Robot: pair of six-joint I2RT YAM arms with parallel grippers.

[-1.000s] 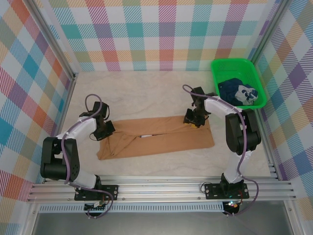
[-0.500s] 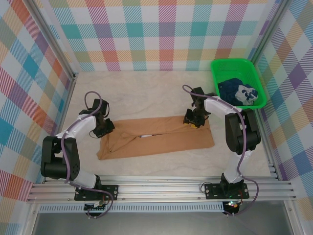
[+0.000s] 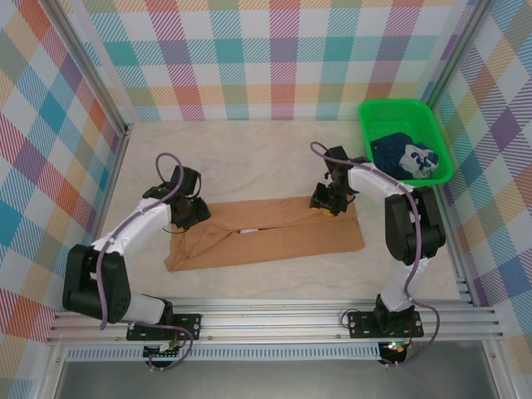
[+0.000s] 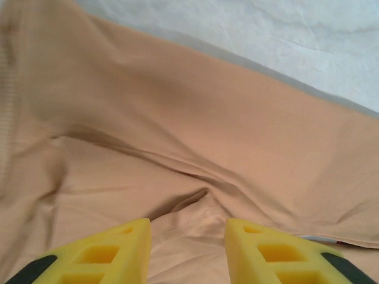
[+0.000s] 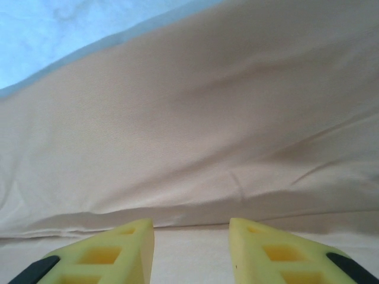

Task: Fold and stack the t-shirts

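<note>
Tan t-shirt (image 3: 274,235) lies beneath left hand (image 4: 186,223) and right hand (image 5: 190,222), both spread, apparently empty.

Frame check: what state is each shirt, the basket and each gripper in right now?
tan-brown t-shirt: folded into a long strip, lying on the table, wrinkled at its left end.
navy t-shirt: crumpled, not folded, inside the green basket.
green basket: upright, in the far right corner.
left gripper: open, low over the tan-brown t-shirt's left end.
right gripper: open, low over its far right edge.
</note>
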